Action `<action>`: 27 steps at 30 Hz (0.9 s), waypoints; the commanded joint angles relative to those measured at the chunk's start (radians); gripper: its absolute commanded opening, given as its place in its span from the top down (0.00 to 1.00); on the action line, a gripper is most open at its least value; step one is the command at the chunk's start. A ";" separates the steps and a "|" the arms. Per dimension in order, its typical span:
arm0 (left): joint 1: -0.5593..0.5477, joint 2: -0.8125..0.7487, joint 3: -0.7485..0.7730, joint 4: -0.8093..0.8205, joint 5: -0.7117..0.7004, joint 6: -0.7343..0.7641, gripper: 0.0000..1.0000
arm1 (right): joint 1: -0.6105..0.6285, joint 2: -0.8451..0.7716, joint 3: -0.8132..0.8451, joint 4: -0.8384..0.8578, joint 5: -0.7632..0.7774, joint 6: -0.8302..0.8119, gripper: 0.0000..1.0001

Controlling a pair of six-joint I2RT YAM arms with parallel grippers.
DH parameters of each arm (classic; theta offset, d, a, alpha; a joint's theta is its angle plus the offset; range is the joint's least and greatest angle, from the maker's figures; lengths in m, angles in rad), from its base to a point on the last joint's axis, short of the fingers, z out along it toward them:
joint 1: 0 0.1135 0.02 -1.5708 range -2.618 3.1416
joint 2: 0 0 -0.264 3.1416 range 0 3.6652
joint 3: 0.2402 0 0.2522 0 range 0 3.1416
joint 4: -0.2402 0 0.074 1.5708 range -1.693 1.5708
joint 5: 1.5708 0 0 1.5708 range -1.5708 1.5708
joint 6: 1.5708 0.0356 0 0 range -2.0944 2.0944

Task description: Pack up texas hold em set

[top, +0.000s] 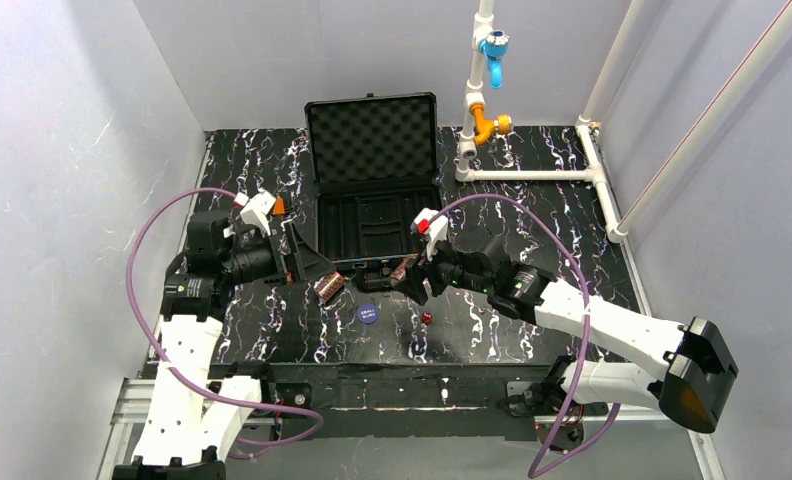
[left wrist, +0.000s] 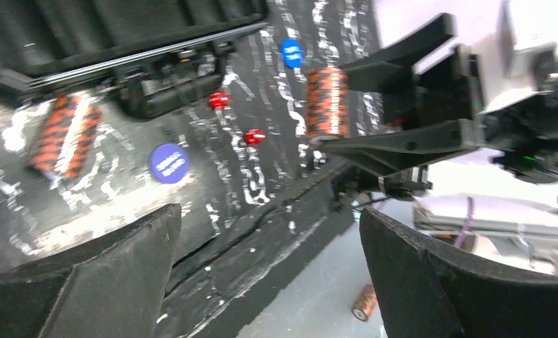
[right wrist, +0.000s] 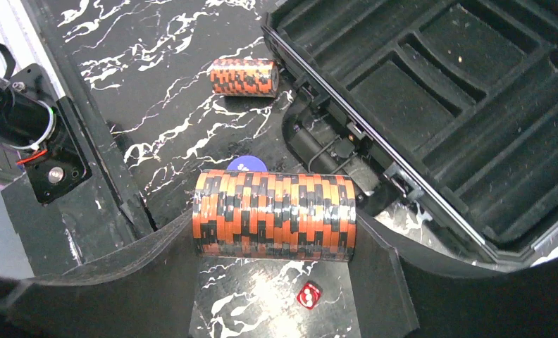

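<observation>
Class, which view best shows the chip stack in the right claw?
Right wrist view: the chip stack lies large and sharp in the right claw. Left wrist shows it blurred; top external, only a small brown speck.

Plain white walls [top: 62, 150] are enclosing a black, white-veined table [top: 257, 160], with a white pipe frame [top: 532, 175] standing at two o'clock on it.

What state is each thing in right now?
Black hard briefcase: open, lid up, tray slots empty.
Right gripper: jaws shut on copper-brown chip stack.
Second copper-brown chip stack: lying sideways on black marbled table.
Round blue disc: flat on table.
Small red die: loose on table.
Left gripper: jaws open, empty.
</observation>
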 commanded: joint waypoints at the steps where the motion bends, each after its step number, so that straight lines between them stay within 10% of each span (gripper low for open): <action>1: -0.025 0.048 0.005 0.133 0.284 -0.061 0.04 | 0.004 -0.033 -0.020 0.304 -0.093 -0.098 0.53; 9: -0.349 0.217 0.103 0.136 0.176 -0.060 0.06 | 0.005 -0.024 -0.055 0.451 -0.190 -0.225 0.54; 27: -0.504 0.257 0.002 0.375 -0.039 -0.238 0.18 | 0.010 -0.134 -0.155 0.585 -0.263 -0.284 0.54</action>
